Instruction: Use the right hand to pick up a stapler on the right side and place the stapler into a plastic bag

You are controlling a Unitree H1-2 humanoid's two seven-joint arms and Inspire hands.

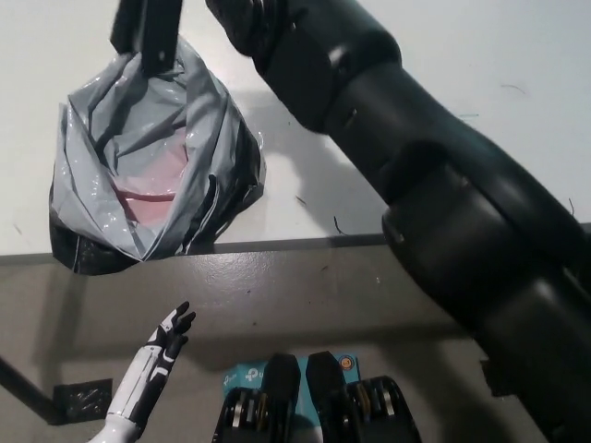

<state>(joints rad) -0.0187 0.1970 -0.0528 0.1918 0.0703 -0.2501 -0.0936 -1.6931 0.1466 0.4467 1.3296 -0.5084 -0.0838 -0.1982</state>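
While the stapler [148,32] hangs as a long dark shape at the top edge of the head view, its lower end overlaps the far rim of the plastic bag [92,129], so the step in hand looks like the lowering and release. The right arm [416,157] reaches up across the counter [517,65] from the lower right. The right hand itself lies beyond the top of the picture, so I cannot tell how its fingers sit on the stapler.

The bag rests on the counter close to its near edge. Its grey film is crumpled, its mouth gapes toward the camera, and something pinkish shows inside. The left hand [152,360] rests low at the lower left, below the counter edge, with its fingers [180,320] spread and holding nothing. It is well apart from the bag, so nothing steadies the film.

To do this well, the stapler should come nearer and lower until its end is inside the opening, over the pinkish middle and not over the far rim. The film looks soft and would probably fold under a corner that catches it, closing the mouth. A descent with the stapler kept upright seems safest, letting go only once it is well inside. A drop from above could push the bag toward the near edge, which is close.
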